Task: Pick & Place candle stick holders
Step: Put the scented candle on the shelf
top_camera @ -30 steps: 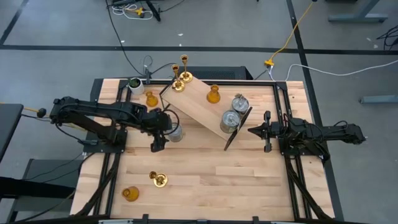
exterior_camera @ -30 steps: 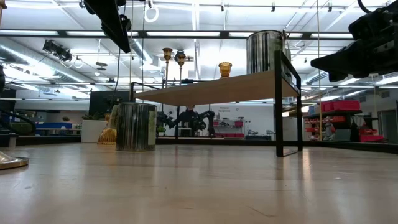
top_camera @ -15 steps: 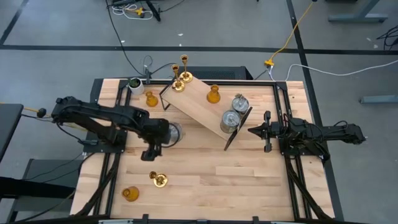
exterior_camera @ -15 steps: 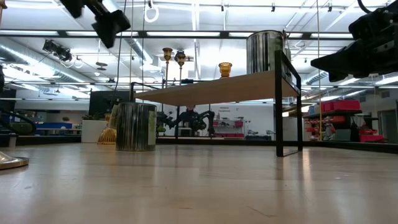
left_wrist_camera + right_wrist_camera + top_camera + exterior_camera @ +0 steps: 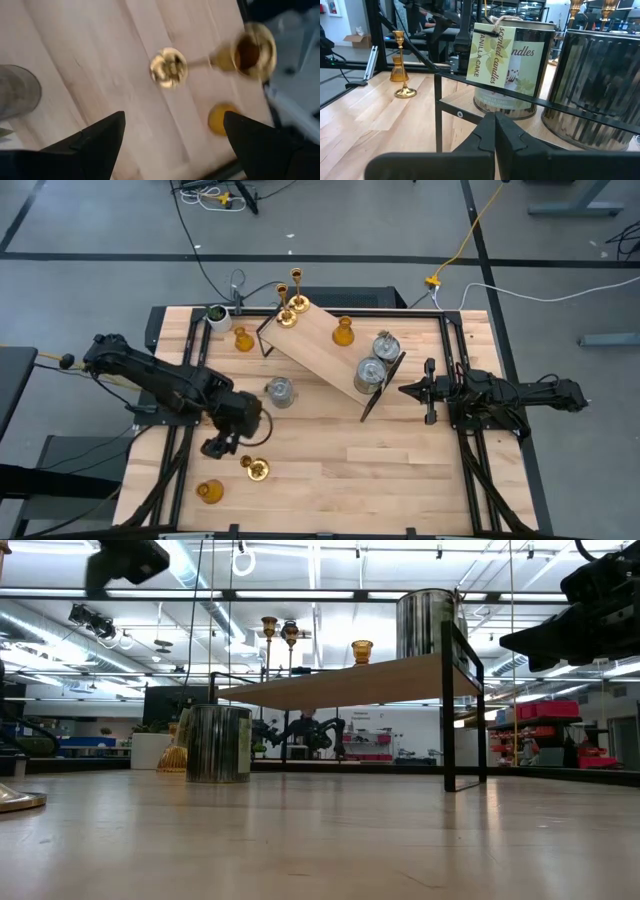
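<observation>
Left hand [image 5: 222,445] shifted over upright brass stick [image 5: 254,468].

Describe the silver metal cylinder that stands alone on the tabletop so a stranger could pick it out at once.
Start at the slanted wooden shelf across the far half of the wooden table. Just off its left side, on the tabletop itself, stands the silver-grey metal cylinder. Its two twins sit up on the shelf; this one alone stands on the table, beside the open left gripper.

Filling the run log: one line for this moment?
left gripper: open, above table beside brass stick | right gripper: shut, idle by shelf | silver cylinder: standing on table, not held
</observation>
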Robot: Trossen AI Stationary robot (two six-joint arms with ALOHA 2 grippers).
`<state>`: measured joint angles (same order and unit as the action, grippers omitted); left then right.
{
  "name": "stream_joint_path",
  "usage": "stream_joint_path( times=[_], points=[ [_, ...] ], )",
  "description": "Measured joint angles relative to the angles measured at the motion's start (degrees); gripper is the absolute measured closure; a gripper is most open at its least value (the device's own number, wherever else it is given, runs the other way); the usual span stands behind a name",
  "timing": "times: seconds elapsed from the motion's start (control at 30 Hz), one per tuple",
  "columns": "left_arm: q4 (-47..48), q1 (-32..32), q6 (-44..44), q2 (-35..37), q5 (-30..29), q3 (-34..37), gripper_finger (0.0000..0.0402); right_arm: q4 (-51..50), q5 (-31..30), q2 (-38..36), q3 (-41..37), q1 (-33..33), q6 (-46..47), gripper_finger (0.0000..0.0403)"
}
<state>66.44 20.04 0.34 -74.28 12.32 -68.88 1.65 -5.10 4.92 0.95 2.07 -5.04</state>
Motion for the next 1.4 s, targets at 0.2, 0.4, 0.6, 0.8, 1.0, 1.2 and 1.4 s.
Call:
stream_joint_path(
  times=[0.2, 0.4, 0.6, 0.8, 1.0, 1.2, 1.4],
  points=[
    [1.31, 4.95, 1.84, 0.04, 0.0, -0.02, 0.0055, 0.0, 0.0, -0.02, 0.0, 0.01, 0.0, 0.04],
    [0.74, 9.7, 1.93, 0.07, -2.41, 0.0, 0.0055, 0.0, 0.0, 0.0, -0.02, 0.0, 0.0, 0.04],
    [-3.3, 12.37, 1.86, 0.09, -4.75, 0.0, 0.0055, 0.0, 0.0, -0.02, 0.0, 0.01, 0.0, 0.04],
    [-7.35, 14.48, 1.84, 0.02, -6.96, 0.0, 0.0055, 0.0, 0.0, -0.02, -0.01, 0.0, 0.0, 0.04],
    [-8.21, 16.01, 1.6, -0.33, -9.77, 0.0, 0.0055, 0.0, 0.0, -0.01, 0.0, 0.01, 0.0, 0.04],
    [-9.11, 16.62, 1.56, -0.34, -11.39, 0.0, 0.0055, 0.0, 0.0, 0.0, 0.0, 0.0, 0.0, 0.04],
    [-10.57, 16.6, 1.56, -0.76, -13.98, 0.0, 0.0055, 0.0, 0.0, -0.02, -0.02, 0.01, 0.0, 0.04]
  ],
)
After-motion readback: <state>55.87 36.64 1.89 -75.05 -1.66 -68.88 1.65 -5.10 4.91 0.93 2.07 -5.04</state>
